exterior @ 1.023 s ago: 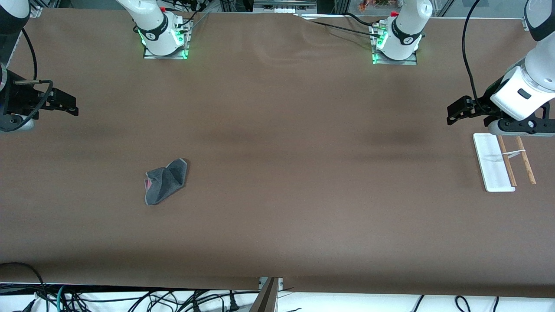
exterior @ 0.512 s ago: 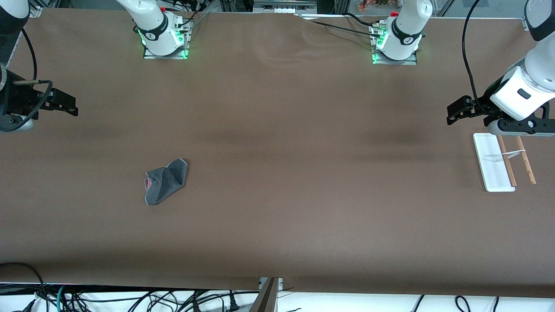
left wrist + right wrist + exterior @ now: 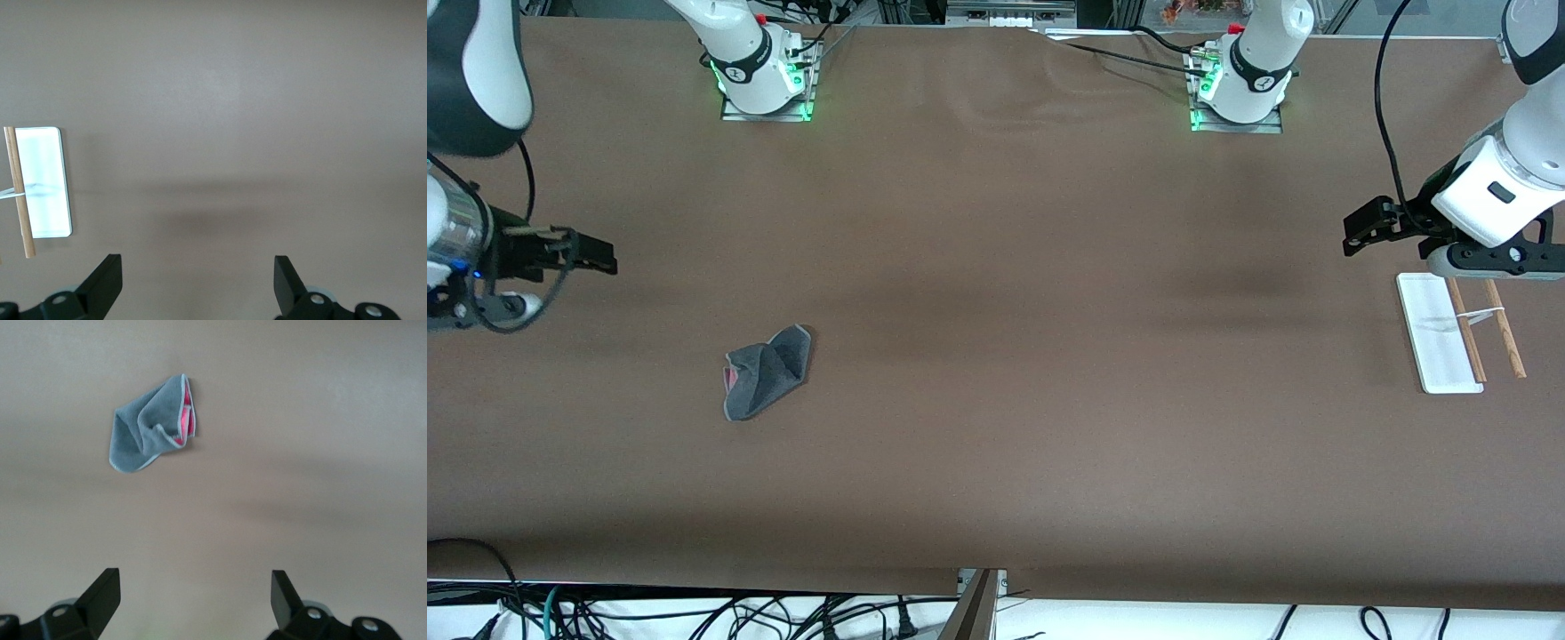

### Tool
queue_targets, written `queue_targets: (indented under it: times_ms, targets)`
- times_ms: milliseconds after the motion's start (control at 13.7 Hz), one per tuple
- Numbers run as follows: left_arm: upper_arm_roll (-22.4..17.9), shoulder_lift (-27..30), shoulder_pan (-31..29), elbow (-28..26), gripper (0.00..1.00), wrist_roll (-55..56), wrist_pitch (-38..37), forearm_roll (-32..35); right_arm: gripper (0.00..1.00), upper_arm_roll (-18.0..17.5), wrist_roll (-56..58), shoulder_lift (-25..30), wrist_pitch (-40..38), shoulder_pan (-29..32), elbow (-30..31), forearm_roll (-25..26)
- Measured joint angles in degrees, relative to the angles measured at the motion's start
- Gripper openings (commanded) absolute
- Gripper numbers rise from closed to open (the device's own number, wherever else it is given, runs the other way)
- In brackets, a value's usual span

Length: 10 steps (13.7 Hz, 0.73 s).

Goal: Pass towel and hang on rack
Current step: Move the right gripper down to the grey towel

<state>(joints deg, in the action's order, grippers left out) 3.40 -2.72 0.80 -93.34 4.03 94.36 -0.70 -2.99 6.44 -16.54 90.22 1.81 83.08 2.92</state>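
We're seeing the right gripper [image 3: 600, 265] hanging wide apart over bare table near the crumpled towel [image 3: 767, 372], readying a pickup, while the left gripper [image 3: 1360, 233] is waiting, also apart, beside the rack [image 3: 1436, 342] for the handover.

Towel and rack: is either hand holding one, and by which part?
Nothing is held. The left hand and right hand are open; the towel lies on the table.
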Motion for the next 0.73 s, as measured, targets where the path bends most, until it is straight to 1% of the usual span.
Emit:
queue_targets:
  times_ms: [292,512,731]
  targets:
    - [0.05,0.00,0.00,0.00,1.00,0.00,-0.17,0.00,1.00,-0.47,0.43,-4.66,3.09,-1.99,0.02,0.03]
    - [0.08,0.00,0.00,0.00,1.00,0.00,-0.21,0.00,1.00,-0.59,3.49,-8.82,5.83,-2.59,0.09,0.03]
    - [0.08,0.00,0.00,0.00,1.00,0.00,-0.22,0.00,1.00,-0.60,5.12,-11.36,6.69,-3.09,0.09,0.03]
